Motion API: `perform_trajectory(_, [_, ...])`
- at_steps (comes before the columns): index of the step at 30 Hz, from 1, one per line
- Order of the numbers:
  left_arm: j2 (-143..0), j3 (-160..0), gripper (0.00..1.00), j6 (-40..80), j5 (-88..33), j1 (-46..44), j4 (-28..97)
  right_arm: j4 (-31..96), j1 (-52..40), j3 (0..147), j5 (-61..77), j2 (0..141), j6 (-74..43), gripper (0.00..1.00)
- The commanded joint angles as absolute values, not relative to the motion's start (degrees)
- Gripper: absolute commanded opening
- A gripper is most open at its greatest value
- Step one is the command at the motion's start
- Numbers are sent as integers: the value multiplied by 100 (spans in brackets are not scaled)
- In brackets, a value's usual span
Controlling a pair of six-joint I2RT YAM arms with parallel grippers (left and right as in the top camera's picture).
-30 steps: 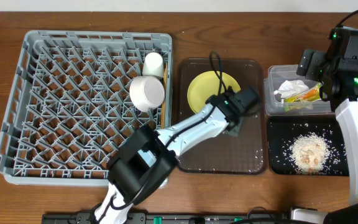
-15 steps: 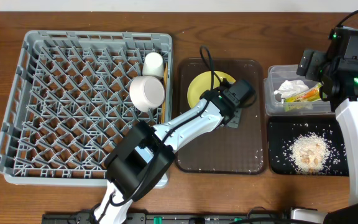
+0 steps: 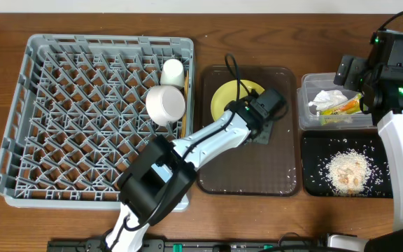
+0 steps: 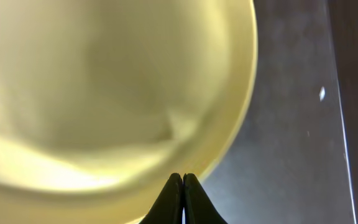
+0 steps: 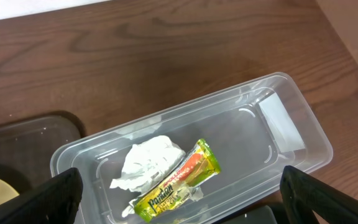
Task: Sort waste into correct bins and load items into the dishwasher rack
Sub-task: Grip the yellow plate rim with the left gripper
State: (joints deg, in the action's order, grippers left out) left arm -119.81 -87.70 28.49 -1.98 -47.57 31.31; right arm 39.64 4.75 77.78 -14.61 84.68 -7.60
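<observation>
Wooden worktop [image 3: 257, 42], brown tray [image 3: 250, 175] centre frame. Left gripper [image 4: 183, 180] closed, empty, tips at the yellow plate [image 4: 104, 93] rim; plate lies frame-up. Right gripper [image 5: 188, 199] open over the tub [image 5: 291, 124], farther.

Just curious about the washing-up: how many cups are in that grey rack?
2: a small cup near the rack's upper right corner, a bigger cup just in front of it. The arm may hide more.
</observation>
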Motion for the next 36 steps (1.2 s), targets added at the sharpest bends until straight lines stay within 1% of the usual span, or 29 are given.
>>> perform_trajectory(1, [-11992,-8718,6,2797,200,-4665,3094,3968,506,7832,-1474,8399,-810,99])
perform_trajectory(3, [-11996,-8637,6,2847,384,-4674,3022,3970,506,7832,-1474,8399,-810,99])
perform_trajectory(10, [-11996,-8409,6,2995,279,-4707,2923,3968,506,7832,-1474,8399,-810,99])
perform_trajectory(17, [-11996,-8324,6,3013,-346,-4923,2976,3970,506,7832,-1474,8399,-810,99])
perform_trajectory(27, [-11996,-8326,6,2976,-2432,-5249,3173,3970,506,7832,-1474,8399,-812,99])
perform_trajectory(30, [-11909,-8326,6,2753,-2477,-5157,3332,3970,506,7832,-1474,8399,-810,99])
perform_trajectory(33, [-11723,-8329,7,2617,-2176,-4884,3424,3970,506,7832,-1474,8399,-810,99])
perform_trajectory(34, [-11660,-8329,10,2615,-2110,-4781,3437,3970,506,7832,-1474,8399,-810,99])
perform_trajectory(36, [-11461,-8331,25,2609,-1962,-4482,3461,3970,506,7832,-1474,8399,-810,99])
